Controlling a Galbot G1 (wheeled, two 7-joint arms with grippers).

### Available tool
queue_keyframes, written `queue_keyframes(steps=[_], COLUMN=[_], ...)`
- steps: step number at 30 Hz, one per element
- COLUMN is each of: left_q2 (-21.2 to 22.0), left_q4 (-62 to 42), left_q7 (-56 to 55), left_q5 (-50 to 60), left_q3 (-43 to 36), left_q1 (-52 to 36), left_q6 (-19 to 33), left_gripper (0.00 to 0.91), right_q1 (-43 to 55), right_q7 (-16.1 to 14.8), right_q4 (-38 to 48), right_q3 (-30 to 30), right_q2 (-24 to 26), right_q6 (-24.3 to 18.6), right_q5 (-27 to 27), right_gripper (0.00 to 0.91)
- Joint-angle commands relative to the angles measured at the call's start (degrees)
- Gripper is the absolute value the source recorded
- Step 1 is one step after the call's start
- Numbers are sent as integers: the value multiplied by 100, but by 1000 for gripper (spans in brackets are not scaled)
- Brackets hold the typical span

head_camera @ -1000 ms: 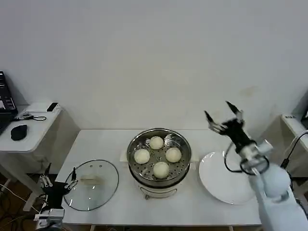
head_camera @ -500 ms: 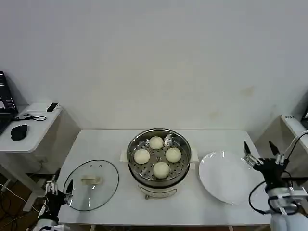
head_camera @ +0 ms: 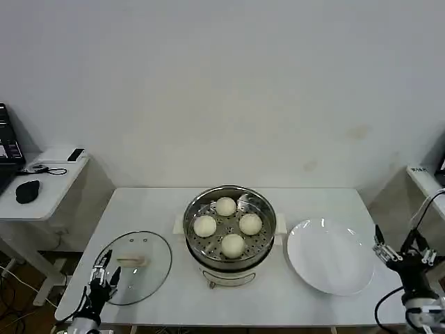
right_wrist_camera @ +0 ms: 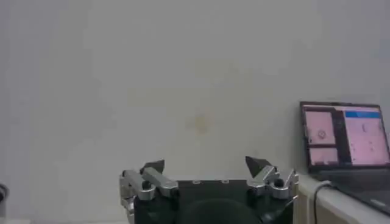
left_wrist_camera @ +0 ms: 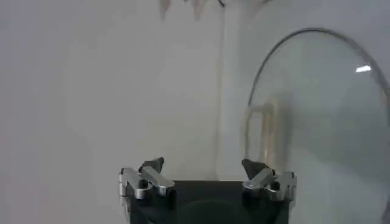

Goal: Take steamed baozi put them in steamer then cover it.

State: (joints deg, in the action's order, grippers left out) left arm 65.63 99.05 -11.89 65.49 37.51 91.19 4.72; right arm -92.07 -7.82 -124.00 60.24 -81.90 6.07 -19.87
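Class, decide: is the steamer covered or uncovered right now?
Uncovered: the cover lies flat on the table beside the steamer, and four baozi sit exposed inside.

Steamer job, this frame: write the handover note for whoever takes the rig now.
Left hand: open, empty, low at the table's front left corner, beside the lid.
Right hand: open, empty, off the table's right edge, past the white plate.
Steamer: mid-table, uncovered, with all four buns in its basket.
Lid: flat on the table, left of the steamer, handle up.
Done: buns loaded; plate bare.
Left: grasp the lid by its handle and set it on the steamer, probably with the left hand, which is nearest.
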Motion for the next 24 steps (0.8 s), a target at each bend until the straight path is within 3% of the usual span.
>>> queue_keyframes(steps=[1, 24], left_q2=[-34, -88], left_q4=[-115, -552], left_q7=[39, 203], left_q5=[384, 362], left_q3=[-191, -544], left_q1=[-97, -932], left_q6=[-51, -192], left_gripper=[907, 907], right_q1=[-242, -352], right_q7=[49, -30], right_q4=[-125, -99], right_q3=[131, -1], right_q2=[-146, -332], right_q6=[-22, -252], right_q5=[14, 336], right_gripper=[907, 907])
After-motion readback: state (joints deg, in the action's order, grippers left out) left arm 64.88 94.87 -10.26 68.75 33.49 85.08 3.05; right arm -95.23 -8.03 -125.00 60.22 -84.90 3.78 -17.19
